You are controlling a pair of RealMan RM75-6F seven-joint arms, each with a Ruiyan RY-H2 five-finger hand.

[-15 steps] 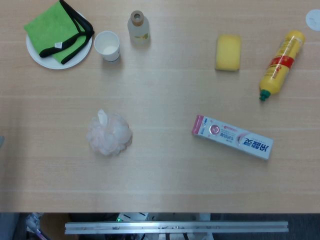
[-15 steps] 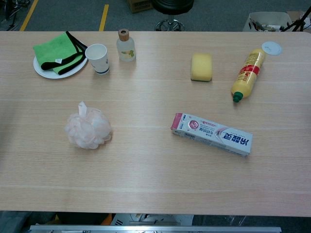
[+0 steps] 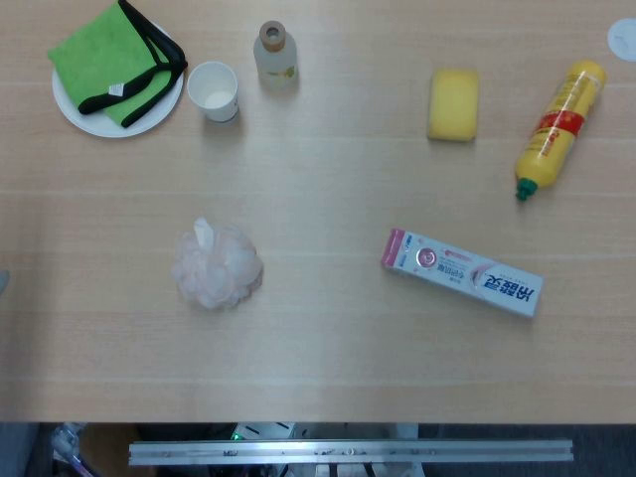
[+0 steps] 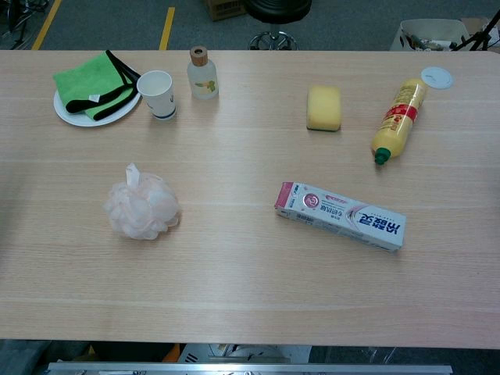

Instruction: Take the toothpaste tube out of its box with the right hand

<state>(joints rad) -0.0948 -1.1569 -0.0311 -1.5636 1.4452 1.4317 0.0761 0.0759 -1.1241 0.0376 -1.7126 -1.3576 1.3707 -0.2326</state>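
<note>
The toothpaste box (image 3: 463, 272) (image 4: 340, 216) lies flat on the wooden table, right of centre, slanting down to the right. It is white and pink with blue lettering, and both its ends look closed. No tube shows outside it. Only the tip of the left hand appears in the head view, at the left edge, and neither hand in the chest view.
A pink bath pouf (image 3: 217, 264) (image 4: 142, 205) lies left of centre. At the back stand a white plate (image 3: 81, 111) with a green cloth (image 3: 114, 55), a paper cup (image 3: 213, 90), a small glass bottle (image 3: 275, 55), a yellow sponge (image 3: 453, 103) and a lying yellow bottle (image 3: 558, 123). A white lid (image 4: 437, 76) sits at the far right.
</note>
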